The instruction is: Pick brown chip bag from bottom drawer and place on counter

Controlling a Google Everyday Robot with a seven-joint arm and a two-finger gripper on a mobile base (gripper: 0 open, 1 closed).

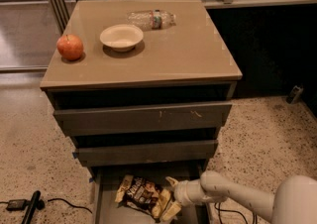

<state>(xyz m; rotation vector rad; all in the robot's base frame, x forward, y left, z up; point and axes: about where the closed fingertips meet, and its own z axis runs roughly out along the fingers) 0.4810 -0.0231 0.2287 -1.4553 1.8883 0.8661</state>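
Wrinkles cover the one brown chip bag (140, 193); its white letters are unreadable. It lies in the shallow, flat bottom drawer (110, 214). The pale gripper (171, 197) is at its right end, fingers spread wide on both sides. The smooth tan counter (178, 57) carries one red apple (70, 47), one round white bowl (121, 37) and one clear bottle (151, 19) on its side.

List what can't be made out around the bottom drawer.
Camera view:
- The tool, at the right end of the brown chip bag: whether it touches the bag is unclear.
- The bottom drawer: front cut off by the picture's lower edge.
- Bag lettering: too small to read.
- The two upper drawers: contents hidden behind their fronts.
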